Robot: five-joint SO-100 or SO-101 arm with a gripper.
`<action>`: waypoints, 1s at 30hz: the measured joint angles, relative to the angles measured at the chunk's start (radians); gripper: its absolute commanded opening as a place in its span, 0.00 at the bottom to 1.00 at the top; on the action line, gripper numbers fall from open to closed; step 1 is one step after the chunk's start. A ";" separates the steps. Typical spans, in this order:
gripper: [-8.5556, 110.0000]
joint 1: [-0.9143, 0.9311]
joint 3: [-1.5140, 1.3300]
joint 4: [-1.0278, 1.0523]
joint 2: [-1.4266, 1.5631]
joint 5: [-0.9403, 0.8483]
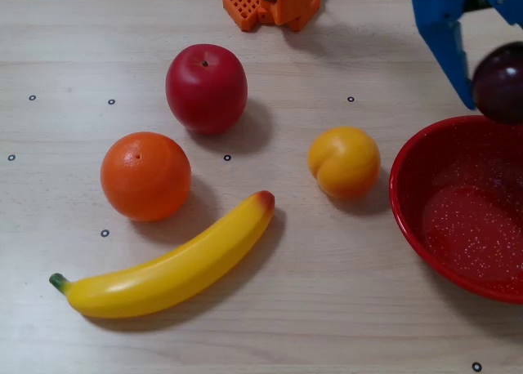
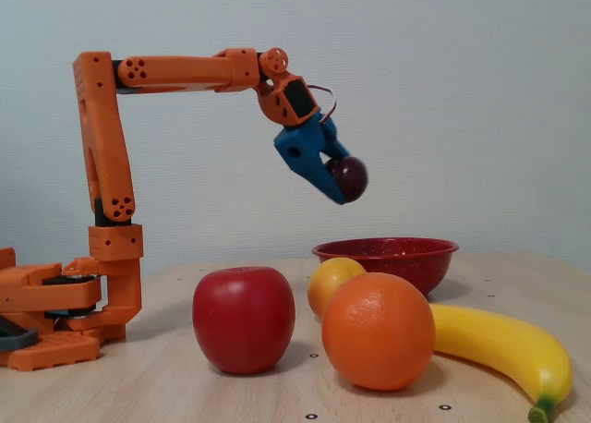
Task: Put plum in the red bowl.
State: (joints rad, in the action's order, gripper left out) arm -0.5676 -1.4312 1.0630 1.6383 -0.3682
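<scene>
the blue claw [image 2: 343, 181] is clamped on the plum [image 2: 349, 177], carried high in the air at the end of the orange arm [image 2: 185, 70], fingers tilted forward and down in the fixed view. in the overhead view the plum [image 1: 500, 82] sits at the right edge of the picture, one blue finger [image 1: 445, 39] showing on its left, the other mostly cut off by the frame. the key relation: the red bowl [image 1: 413, 219] lies just below and slightly ahead of the claw, and the plum hangs about over the bowl's near rim rather than over its middle; the fixed view shows the red bowl [image 2: 386, 257] well under the fruit, with open air between. by my read the drop needs a bit more reach outward so the plum clears the rim before the fingers part. the peach [image 1: 344, 162] rests beside the bowl, to the claw's left in the overhead view, and the apple [image 1: 206, 87], orange [image 1: 145, 175] and banana [image 1: 167, 266] lie farther that way, clear of the path. no brand, label or writing can be read anywhere.
</scene>
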 measured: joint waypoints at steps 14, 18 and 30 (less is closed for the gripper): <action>0.07 -0.002 0.463 0.021 -0.506 0.313; 0.07 0.000 0.546 0.040 -0.588 0.313; 0.07 0.000 0.552 0.044 -0.692 0.311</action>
State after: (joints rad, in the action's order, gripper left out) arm -0.5676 -0.8790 1.1075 0.9465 -0.0568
